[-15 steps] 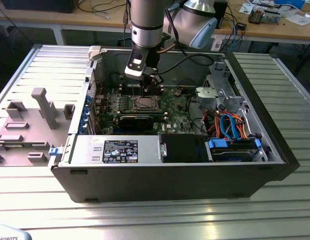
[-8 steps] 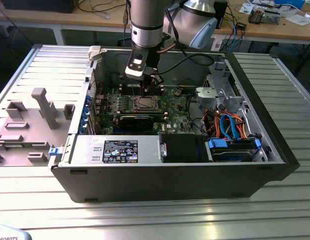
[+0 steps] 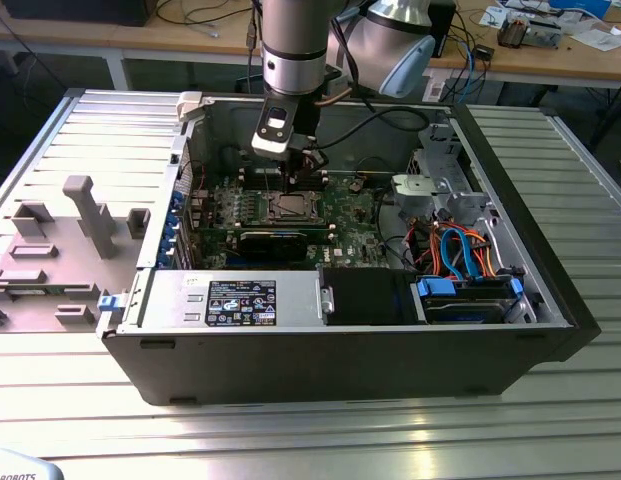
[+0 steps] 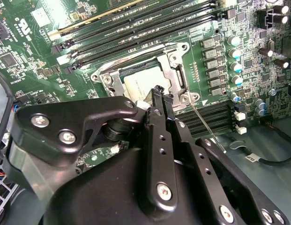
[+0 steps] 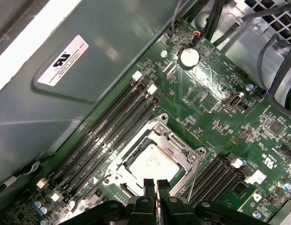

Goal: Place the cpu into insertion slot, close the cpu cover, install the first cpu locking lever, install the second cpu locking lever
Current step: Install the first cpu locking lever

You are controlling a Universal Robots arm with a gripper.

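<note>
The cpu (image 5: pixel 152 161) lies flat in the insertion slot (image 3: pixel 290 207) on the green motherboard, its silver top also showing in the second wrist view (image 4: pixel 138 82). The cpu cover (image 5: pixel 173 140) lies down around it as a metal frame (image 4: pixel 175 65). My gripper (image 5: pixel 156 183) hovers just over one edge of the socket with its black fingers (image 4: pixel 159 101) nearly closed and a small gap between them. A thin wire locking lever (image 4: pixel 206 126) sticks out slanted beside the socket, also seen in the first wrist view (image 5: pixel 197 173).
Long black memory slots (image 5: pixel 112 136) run along both sides of the socket. The computer case (image 3: pixel 340 350) walls surround the board, with cables and drive bays (image 3: pixel 460 260) at the exterior view's right. A grey fixture block (image 3: pixel 90 215) stands outside the case at the exterior view's left.
</note>
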